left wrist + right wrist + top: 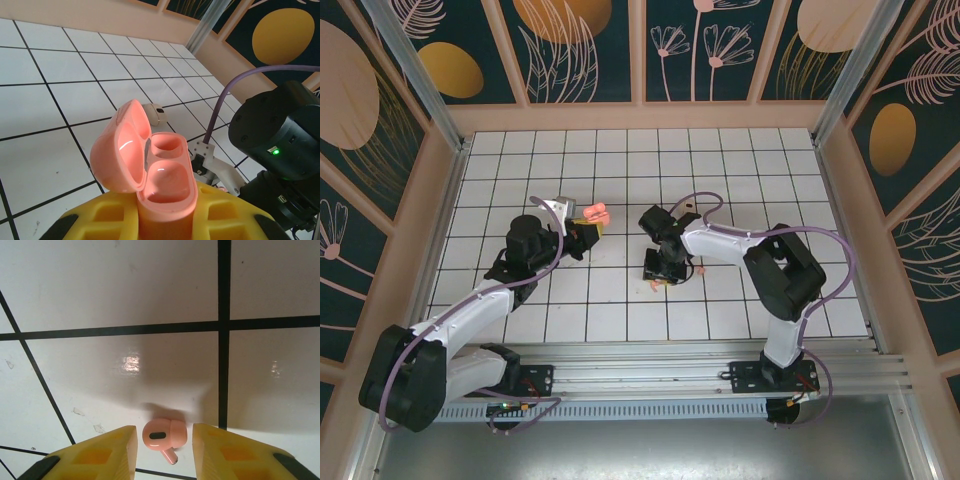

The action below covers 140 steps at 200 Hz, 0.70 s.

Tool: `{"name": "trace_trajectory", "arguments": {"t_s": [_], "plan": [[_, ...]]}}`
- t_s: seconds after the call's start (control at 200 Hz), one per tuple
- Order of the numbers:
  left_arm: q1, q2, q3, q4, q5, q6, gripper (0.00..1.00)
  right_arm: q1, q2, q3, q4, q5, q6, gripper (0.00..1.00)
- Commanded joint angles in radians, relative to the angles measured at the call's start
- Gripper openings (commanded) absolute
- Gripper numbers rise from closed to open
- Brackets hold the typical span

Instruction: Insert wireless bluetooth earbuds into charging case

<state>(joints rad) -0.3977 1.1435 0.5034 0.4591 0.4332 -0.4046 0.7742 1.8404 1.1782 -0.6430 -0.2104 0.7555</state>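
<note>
While left gripper (587, 227) pinches the case (161, 172), right gripper (662, 272) — spread — straddles an earbud (163, 434).

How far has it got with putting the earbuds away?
Done: the salmon-pink plastic charging case sits lid-open in the shut left gripper, both wells empty. In hand: the open right gripper brackets one salmon-pink stemmed earbud lying on the white tiled table, not yet gripped. Left: lifting it and seating every earbud.

place: robot lab cell | signs: tiled table (620, 160), patterned walls (585, 50), aluminium rail (650, 365)
</note>
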Motion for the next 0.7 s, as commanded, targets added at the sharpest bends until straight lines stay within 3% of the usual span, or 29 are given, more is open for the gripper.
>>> {"name": "trace_trajectory", "arguments": {"t_s": [0.0, 0.696], "plan": [[0.007, -0.019, 0.014, -0.002, -0.006, 0.021, 0.11, 0.007, 0.024, 0.009, -0.001, -0.006, -0.018, 0.35], [0.008, -0.033, 0.008, -0.017, -0.011, 0.031, 0.11, 0.01, 0.038, -0.018, 0.036, -0.004, -0.021, 0.25]]}}
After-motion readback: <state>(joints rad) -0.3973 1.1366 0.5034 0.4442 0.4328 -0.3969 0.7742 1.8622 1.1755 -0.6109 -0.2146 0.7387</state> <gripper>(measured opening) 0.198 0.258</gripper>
